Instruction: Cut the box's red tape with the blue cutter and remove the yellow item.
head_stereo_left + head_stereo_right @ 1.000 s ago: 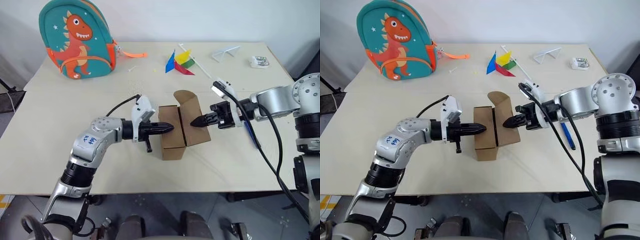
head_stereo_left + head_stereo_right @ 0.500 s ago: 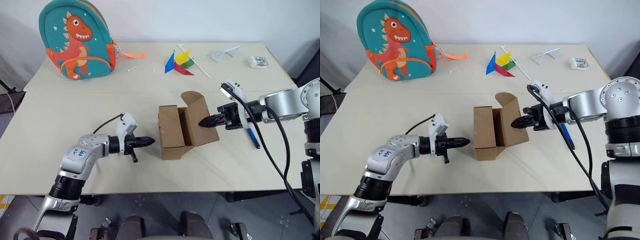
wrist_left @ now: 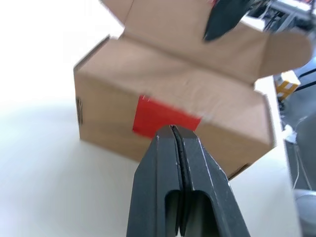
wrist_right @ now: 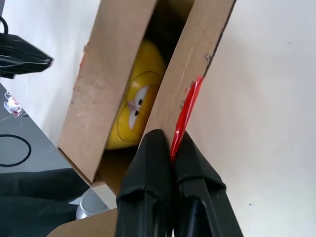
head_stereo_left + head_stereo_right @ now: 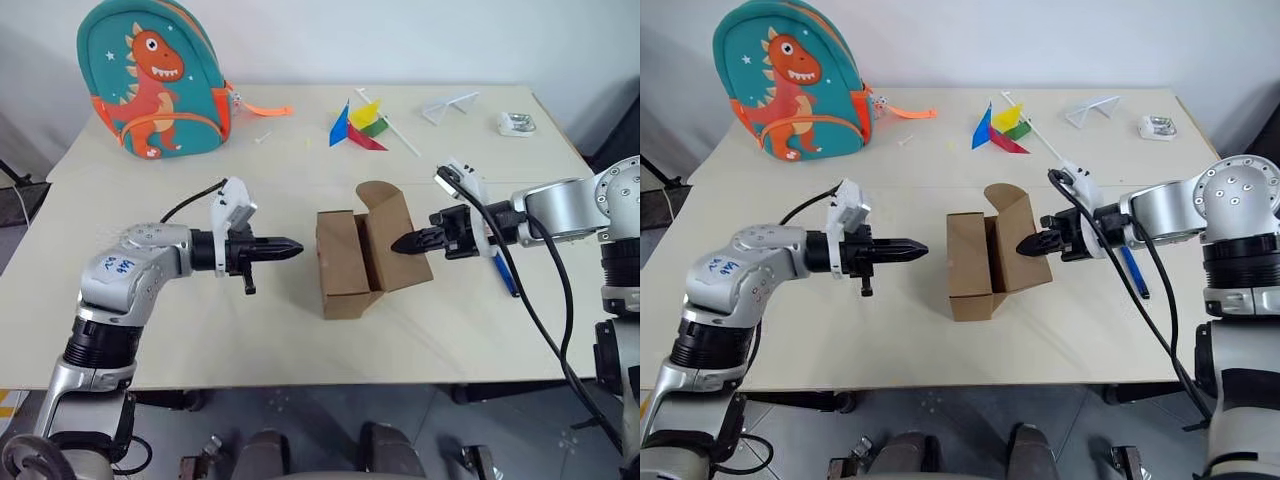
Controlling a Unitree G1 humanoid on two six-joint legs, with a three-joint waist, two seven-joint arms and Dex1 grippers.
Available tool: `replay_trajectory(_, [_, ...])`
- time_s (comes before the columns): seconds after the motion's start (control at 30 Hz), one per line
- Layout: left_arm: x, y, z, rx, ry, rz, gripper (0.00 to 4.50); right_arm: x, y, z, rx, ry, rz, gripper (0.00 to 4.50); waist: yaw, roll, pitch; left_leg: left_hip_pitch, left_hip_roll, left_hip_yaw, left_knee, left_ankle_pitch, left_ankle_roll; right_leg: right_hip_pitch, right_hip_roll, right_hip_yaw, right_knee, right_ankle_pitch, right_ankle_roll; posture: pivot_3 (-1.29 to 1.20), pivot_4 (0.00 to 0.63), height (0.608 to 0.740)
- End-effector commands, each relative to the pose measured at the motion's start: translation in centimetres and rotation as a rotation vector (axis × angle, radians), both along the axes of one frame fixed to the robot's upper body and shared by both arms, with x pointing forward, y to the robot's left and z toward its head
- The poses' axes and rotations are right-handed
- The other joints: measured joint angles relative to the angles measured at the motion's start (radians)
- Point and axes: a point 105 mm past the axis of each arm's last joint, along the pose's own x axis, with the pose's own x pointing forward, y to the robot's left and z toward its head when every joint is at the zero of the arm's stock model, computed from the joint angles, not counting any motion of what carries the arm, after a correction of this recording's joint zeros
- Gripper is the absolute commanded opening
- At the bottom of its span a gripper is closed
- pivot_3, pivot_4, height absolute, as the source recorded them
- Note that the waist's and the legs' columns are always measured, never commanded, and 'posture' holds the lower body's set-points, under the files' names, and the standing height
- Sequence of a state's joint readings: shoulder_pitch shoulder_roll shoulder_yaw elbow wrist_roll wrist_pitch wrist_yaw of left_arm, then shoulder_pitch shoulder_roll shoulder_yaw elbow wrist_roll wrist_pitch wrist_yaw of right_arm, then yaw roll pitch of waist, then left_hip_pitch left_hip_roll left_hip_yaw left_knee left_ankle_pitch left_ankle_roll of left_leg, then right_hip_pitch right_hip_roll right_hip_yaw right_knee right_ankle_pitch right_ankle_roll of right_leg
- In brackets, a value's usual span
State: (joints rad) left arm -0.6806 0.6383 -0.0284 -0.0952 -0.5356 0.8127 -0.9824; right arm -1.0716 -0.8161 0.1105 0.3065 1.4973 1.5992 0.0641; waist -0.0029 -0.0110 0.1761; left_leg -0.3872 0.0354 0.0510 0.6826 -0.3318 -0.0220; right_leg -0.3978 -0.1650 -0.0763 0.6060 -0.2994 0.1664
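The right gripper (image 5: 399, 244), fingers pinched together, grips the raised flap of the box (image 5: 345, 262) beside the red tape (image 4: 184, 117); the yellow item (image 4: 133, 103) sits inside. The left gripper (image 5: 294, 244), closed and empty, hangs apart from the box. The blue cutter (image 5: 505, 272) lies by the right arm; a backpack (image 5: 155, 80) and pinwheel (image 5: 358, 124) stand well behind.

A small white sticker (image 5: 116, 266) on the grey upper casing of the robot's left arm, at the near left of the scene, carries blue handwritten marks (too small and scrawled to make out). Nothing else bears readable text.
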Motion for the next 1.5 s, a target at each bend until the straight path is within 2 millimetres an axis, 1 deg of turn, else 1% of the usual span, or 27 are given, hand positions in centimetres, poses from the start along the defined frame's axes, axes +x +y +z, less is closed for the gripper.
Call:
replay_trajectory(0.03, [-0.9,-2.3,2.6,-0.058,-0.070,-0.094,0.00,0.0,-0.3,-2.0,-0.083,0.040,-0.017,0.02,0.002,0.000,0.000,0.000,0.000,0.000,0.000,0.000,0.000,0.000,0.000,0.000,0.000,0.000,0.000,0.00,0.150,0.740])
replay_trajectory(0.13, [-0.8,-3.7,1.8,-0.045,-0.062,-0.107,0.00,0.0,-0.3,-2.1,-0.083,0.039,-0.018,0.02,-0.002,0.000,0.000,0.000,0.000,0.000,0.000,0.000,0.000,0.000,0.000,0.000,0.000,0.000,0.000,0.00,0.150,0.740])
replay_trajectory(0.27, [-0.3,-5.6,0.2,-0.020,-0.042,-0.110,0.00,0.1,0.1,-1.8,-0.080,0.033,-0.009,0.02,-0.001,0.000,0.000,0.001,0.000,0.000,0.000,0.000,0.000,0.000,0.000,0.000,0.000,0.000,0.000,0.00,0.150,0.740])
replay_trajectory(0.37, [-0.1,-5.8,-0.9,0.026,-0.044,-0.096,0.00,0.1,0.3,-1.7,-0.077,0.027,-0.002,0.02,-0.002,0.000,0.000,0.000,0.000,0.001,0.000,0.000,0.000,0.000,0.000,0.000,0.000,0.000,0.000,0.00,0.150,0.740])
replay_trajectory(0.5, [0.9,-5.6,-1.9,0.075,-0.062,-0.051,0.00,0.1,0.6,-1.6,-0.071,0.025,0.003,0.02,0.000,0.000,0.000,0.000,0.000,0.001,0.000,0.000,0.000,0.000,0.000,0.000,0.000,0.000,0.000,0.00,0.150,0.740])
replay_trajectory(0.57, [1.2,-5.5,-2.3,0.096,-0.071,-0.039,0.00,0.1,0.6,-1.7,-0.070,0.025,0.004,0.02,0.002,0.000,0.000,0.000,0.000,0.001,0.000,0.000,0.000,0.000,0.000,0.000,0.000,0.000,0.000,0.00,0.150,0.740])
replay_trajectory(0.73, [2.1,-4.5,-3.6,0.152,-0.082,0.031,0.00,-0.2,0.4,-1.7,-0.070,0.027,0.014,0.02,0.002,0.000,0.000,0.001,0.000,0.000,0.001,0.000,0.000,0.001,0.000,0.000,0.000,0.000,0.000,0.00,0.150,0.740])
replay_trajectory(0.8, [2.2,-3.9,-4.4,0.184,-0.074,0.045,0.00,-0.2,0.1,-1.8,-0.077,0.031,0.006,0.02,0.002,0.000,0.000,0.001,0.000,0.000,0.001,0.000,0.000,0.001,0.000,0.000,0.000,0.000,0.000,0.00,0.150,0.740])
replay_trajectory(0.97, [1.6,-3.0,-5.6,0.228,-0.040,0.049,0.00,-0.3,-0.8,-2.1,-0.100,0.035,-0.020,0.02,-0.002,0.000,-0.001,0.002,0.000,0.000,0.001,0.000,0.000,0.002,0.000,0.000,0.000,0.000,0.000,0.00,0.150,0.740])
replay_trajectory(1.13, [1.7,-2.5,-6.1,0.245,-0.033,0.083,0.00,-0.2,-1.4,-2.1,-0.112,0.032,-0.033,0.02,-0.010,0.001,-0.001,0.003,0.000,0.001,0.000,0.000,0.000,0.002,0.000,0.000,0.001,0.000,0.000,0.00,0.150,0.740])
replay_trajectory(1.23, [1.7,-2.1,-6.3,0.246,-0.028,0.102,0.00,-0.3,-1.4,-1.9,-0.112,0.026,-0.026,0.02,-0.019,0.001,-0.001,0.004,0.001,0.001,0.000,0.000,0.000,0.003,0.000,0.000,0.001,0.000,0.000,0.00,0.150,0.740])
replay_trajectory(1.37, [1.3,-0.6,-6.8,0.250,-0.001,0.145,0.00,-0.5,-1.1,-1.3,-0.102,0.010,-0.002,0.02,-0.025,0.001,-0.001,0.004,0.001,0.001,0.000,0.000,0.000,0.003,0.000,0.000,0.001,0.000,0.000,0.00,0.150,0.740])
replay_trajectory(1.5, [1.0,0.3,-7.3,0.261,0.017,0.169,0.00,-0.6,-0.5,-0.7,-0.090,-0.004,0.026,0.02,-0.025,0.001,-0.002,0.004,0.001,0.001,0.000,0.000,0.000,0.003,0.000,0.000,0.001,0.000,-0.001,0.00,0.150,0.740])
